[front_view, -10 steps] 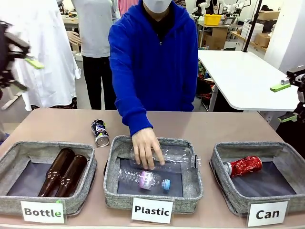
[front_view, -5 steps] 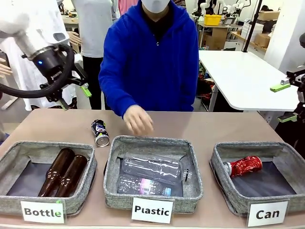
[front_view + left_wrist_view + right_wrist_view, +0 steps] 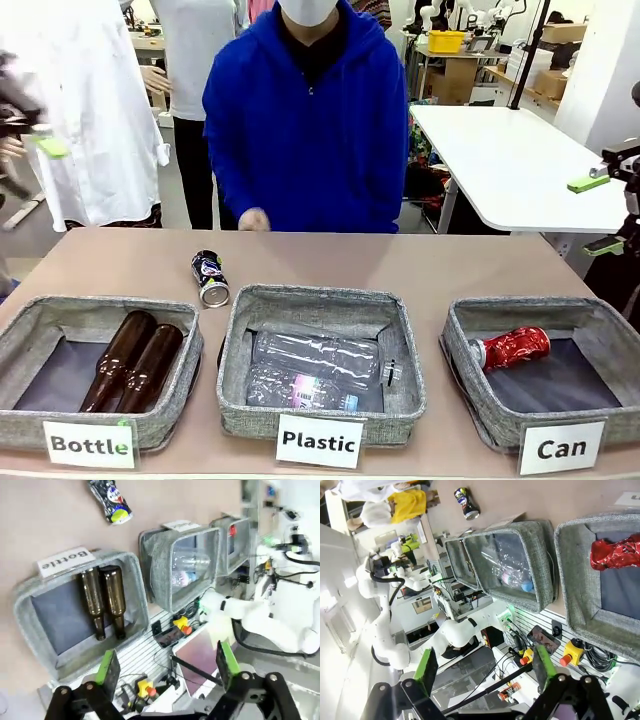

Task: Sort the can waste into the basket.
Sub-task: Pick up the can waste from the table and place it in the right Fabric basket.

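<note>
A dark blue-black can [image 3: 209,277] lies on its side on the bare table behind the Bottle and Plastic baskets; the same dark can [image 3: 111,501] [image 3: 467,503] shows far off in both wrist views. A dented red can [image 3: 512,348] [image 3: 615,552] lies inside the grey basket [image 3: 458,335] labelled "Can" at the right. My left gripper [image 3: 30,140] [image 3: 167,665] hangs open and blurred at the far left, high above the table. At the right edge my right gripper [image 3: 597,215] [image 3: 485,664] also stands open, raised behind the Can basket [image 3: 575,580]. Nothing is between either pair of fingers.
The "Bottle" basket [image 3: 30,320] holds two brown bottles; the "Plastic" basket [image 3: 235,345] in the middle holds clear bottles. A person in blue stands at the far side, one hand [image 3: 252,219] at the table's far edge. Bare table lies behind the baskets.
The person's hand left a clear bottle in the Plastic basket and pulled back to the far edge. My left arm swung in over the table's left, then back to the far left.
</note>
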Robot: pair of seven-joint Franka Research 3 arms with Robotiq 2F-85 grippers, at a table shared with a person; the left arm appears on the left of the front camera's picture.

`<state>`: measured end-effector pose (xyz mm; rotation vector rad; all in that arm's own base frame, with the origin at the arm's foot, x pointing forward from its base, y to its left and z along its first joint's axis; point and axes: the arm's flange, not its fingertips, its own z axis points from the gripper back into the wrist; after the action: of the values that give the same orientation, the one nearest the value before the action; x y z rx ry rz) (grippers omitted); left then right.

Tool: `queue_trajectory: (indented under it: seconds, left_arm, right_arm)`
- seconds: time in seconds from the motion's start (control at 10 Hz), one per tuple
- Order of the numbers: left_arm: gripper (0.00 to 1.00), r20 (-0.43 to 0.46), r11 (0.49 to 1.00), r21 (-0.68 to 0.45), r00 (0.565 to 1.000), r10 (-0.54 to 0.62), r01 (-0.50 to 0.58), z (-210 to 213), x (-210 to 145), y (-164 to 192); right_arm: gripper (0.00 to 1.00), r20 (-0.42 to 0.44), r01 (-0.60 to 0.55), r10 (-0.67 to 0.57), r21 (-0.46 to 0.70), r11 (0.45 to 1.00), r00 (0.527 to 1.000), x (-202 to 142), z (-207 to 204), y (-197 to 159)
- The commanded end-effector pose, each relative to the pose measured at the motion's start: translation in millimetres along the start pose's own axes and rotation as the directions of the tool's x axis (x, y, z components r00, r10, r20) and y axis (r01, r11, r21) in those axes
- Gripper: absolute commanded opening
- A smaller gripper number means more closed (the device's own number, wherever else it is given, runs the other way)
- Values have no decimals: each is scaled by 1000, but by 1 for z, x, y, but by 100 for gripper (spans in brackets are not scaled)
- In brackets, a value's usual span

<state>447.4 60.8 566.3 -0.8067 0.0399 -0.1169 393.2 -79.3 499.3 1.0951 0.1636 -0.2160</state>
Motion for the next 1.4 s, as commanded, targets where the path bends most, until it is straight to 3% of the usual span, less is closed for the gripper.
queue_trajectory:
  seconds: [0.0, 0.3, 0.5, 0.7, 1.0, 1.3]
  left_arm:
    - [100, 5, 997, -70, 1000, -13, 13, -22, -15, 24]
    - [100, -29, 995, 85, 998, 59, -57, -78, 38, -28]
    - [100, -74, 958, 269, 990, 124, -100, -133, 82, -65]
    - [100, -62, 921, 364, 983, 176, -142, -173, 106, -84]
    - [100, 66, 818, 510, 960, 270, -265, -229, 137, -89]
    - [100, 147, 759, 588, 960, 237, -278, -270, 161, -75]
  right_arm:
    - [100, -6, -16, 16, -2, 1000, 1000, -1, 2, 0]
    - [100, -6, -16, 16, -2, 1000, 1000, -1, 2, 0]
    - [100, -6, -16, 16, -2, 1000, 1000, -1, 2, 0]
    - [100, -6, -16, 16, -2, 1000, 1000, -1, 2, 0]
    - [100, -6, -16, 16, -2, 1000, 1000, -1, 2, 0]
    - [100, -6, -16, 16, -2, 1000, 1000, -1, 2, 0]
